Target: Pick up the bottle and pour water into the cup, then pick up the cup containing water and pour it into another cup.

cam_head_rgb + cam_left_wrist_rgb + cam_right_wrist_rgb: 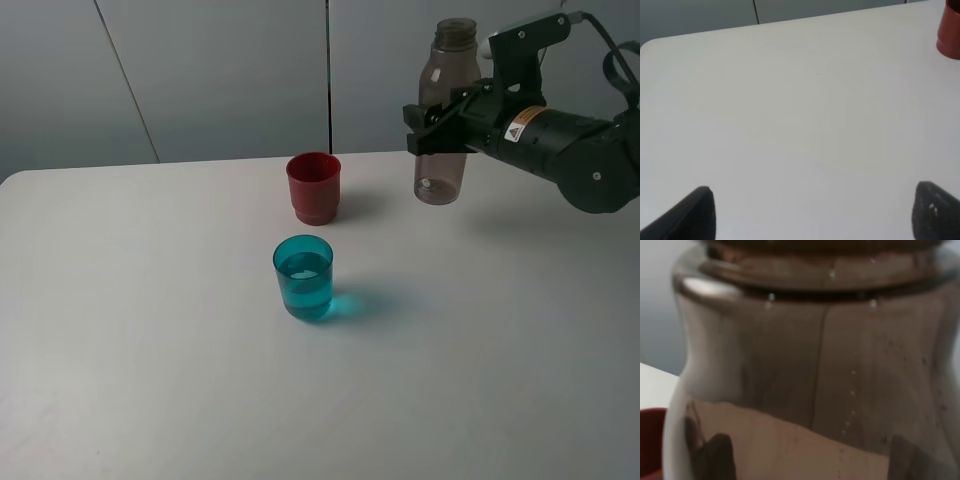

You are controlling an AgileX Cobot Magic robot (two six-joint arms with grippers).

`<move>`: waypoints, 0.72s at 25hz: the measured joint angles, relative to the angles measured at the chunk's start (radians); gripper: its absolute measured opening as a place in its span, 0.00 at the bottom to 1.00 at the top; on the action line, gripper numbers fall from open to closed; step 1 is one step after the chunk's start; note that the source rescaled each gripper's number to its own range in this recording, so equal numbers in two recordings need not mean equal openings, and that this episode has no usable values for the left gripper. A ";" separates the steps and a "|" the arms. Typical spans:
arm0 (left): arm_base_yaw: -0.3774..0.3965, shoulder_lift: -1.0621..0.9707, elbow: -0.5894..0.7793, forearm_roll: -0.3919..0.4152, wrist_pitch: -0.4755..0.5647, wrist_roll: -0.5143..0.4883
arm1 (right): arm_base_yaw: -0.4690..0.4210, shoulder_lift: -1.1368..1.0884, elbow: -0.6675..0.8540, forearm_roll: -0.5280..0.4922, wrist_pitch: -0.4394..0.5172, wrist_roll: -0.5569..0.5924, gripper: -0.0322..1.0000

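Observation:
The smoky grey-brown bottle [443, 115] is held upright at the back right, its base above the table; I cannot tell how far. My right gripper [437, 130] is shut on its middle, and the bottle [810, 370] fills the right wrist view with dark fingers [715, 460] showing through its wall. The teal see-through cup [304, 277] sits mid-table with water inside. Just behind it is the dark-red cup [314, 187], also at the edge of the left wrist view [950, 30]. My left gripper [815, 200] is open over bare table, holding nothing.
The white table [130, 330] ends at a grey panelled wall [220, 70] behind the cups. Its rounded far-left corner [650, 45] shows in the left wrist view. The right arm [570, 150] reaches in from the right edge.

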 joint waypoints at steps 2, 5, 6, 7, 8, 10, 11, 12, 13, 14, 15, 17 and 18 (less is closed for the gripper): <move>0.000 0.000 0.000 0.000 0.000 0.000 | -0.002 0.036 0.008 0.052 -0.025 -0.060 0.07; 0.000 0.000 0.000 0.000 0.000 0.000 | -0.002 0.082 0.012 0.104 -0.075 -0.117 0.07; 0.000 0.000 0.000 0.000 0.000 0.000 | -0.002 0.100 0.012 0.120 -0.094 -0.123 0.07; 0.000 0.000 0.000 0.000 0.000 0.000 | -0.002 0.113 0.012 0.133 -0.110 -0.130 0.07; 0.000 0.000 0.000 0.000 0.000 0.000 | -0.002 0.122 0.012 0.142 -0.119 -0.132 0.07; 0.000 0.000 0.000 0.000 0.000 0.000 | -0.002 0.138 0.012 0.150 -0.124 -0.139 0.07; 0.000 0.000 0.000 0.000 0.000 0.000 | -0.002 0.143 0.012 0.152 -0.124 -0.139 0.07; 0.000 0.000 0.000 0.000 0.000 0.000 | -0.002 0.148 0.012 0.158 -0.126 -0.141 0.07; 0.000 0.000 0.000 0.000 0.000 0.000 | -0.002 0.155 0.012 0.163 -0.137 -0.141 0.07; 0.000 0.000 0.000 0.000 0.000 0.000 | -0.002 0.159 0.012 0.167 -0.149 -0.139 0.07; 0.000 0.000 0.000 0.000 0.000 0.000 | -0.002 0.170 0.012 0.166 -0.165 -0.133 0.07; 0.000 0.000 0.000 0.000 0.000 0.000 | -0.002 0.191 0.012 0.169 -0.193 -0.120 0.07; 0.000 0.000 0.000 0.000 0.000 0.000 | -0.002 0.199 0.012 0.169 -0.199 -0.118 0.07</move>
